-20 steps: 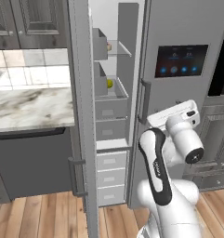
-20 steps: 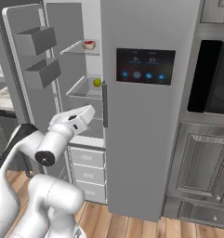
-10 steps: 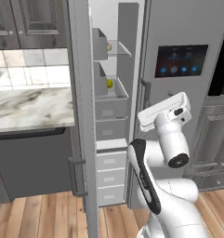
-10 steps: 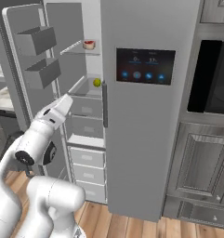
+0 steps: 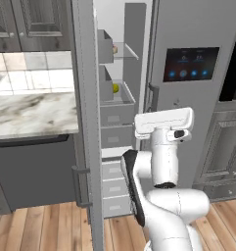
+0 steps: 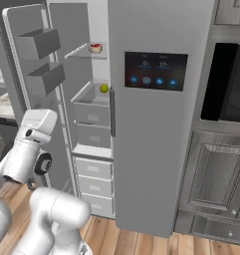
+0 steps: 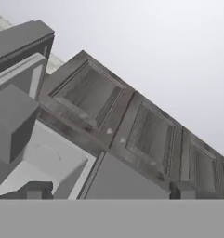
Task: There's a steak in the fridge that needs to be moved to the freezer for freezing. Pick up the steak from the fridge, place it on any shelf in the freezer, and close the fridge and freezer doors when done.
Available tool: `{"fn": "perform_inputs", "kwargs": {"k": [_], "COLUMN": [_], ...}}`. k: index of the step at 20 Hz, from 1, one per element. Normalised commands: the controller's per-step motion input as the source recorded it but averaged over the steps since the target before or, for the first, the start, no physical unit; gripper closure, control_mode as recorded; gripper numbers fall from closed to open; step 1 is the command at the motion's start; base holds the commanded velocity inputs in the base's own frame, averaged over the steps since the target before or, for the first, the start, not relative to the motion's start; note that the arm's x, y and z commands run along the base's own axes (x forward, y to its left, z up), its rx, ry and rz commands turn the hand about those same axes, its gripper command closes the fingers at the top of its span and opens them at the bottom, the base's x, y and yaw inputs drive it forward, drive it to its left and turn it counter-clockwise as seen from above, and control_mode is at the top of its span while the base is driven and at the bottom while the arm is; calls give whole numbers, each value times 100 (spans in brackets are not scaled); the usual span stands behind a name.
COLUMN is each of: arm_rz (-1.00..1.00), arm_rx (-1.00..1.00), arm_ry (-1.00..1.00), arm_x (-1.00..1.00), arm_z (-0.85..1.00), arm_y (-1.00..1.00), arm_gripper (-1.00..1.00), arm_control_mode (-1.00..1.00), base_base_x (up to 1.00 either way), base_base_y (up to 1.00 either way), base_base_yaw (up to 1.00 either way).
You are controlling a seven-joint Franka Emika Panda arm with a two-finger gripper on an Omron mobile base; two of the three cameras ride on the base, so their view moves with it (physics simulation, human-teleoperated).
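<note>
One tall fridge door (image 5: pixel 85 122) stands wide open in the left base view, showing shelves with a yellow fruit (image 5: pixel 115 88) set back from a shelf's front edge. The arm's hand is turned away, so this view does not show its jaw state.

From the right base view, the steak (image 6: pixel 95 48) sits on the upper shelf (image 6: pixel 81 52), set back from its front edge, above the yellow fruit.

Through the hand view, the gripper (image 7: pixel 108 190) points at dark upper cabinets (image 7: pixel 132 125); its fingertips (image 7: pixel 34 189) stand well apart, holding nothing.
</note>
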Motion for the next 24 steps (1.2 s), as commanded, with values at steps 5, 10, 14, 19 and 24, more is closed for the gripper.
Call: {"fn": "perform_inputs", "kwargs": {"k": [5, 10, 14, 19, 24], "arm_rz": [1, 3, 0, 0, 0], "arm_rx": [39, 17, 1, 0, 3], "arm_ry": [6, 18, 13, 8, 12], "arm_x": [-37, -7, -19, -27, -8], "arm_z": [-39, -21, 0, 0, -13], "arm_y": [81, 100, 100, 100, 90], "arm_gripper": [-100, -100, -100, -100, -100], "arm_control_mode": [-100, -100, -100, -100, -100], "base_base_x": [0, 0, 0, 0, 0], "base_base_y": [0, 0, 0, 0, 0], "base_base_yaw": [0, 0, 0, 0, 0]}}
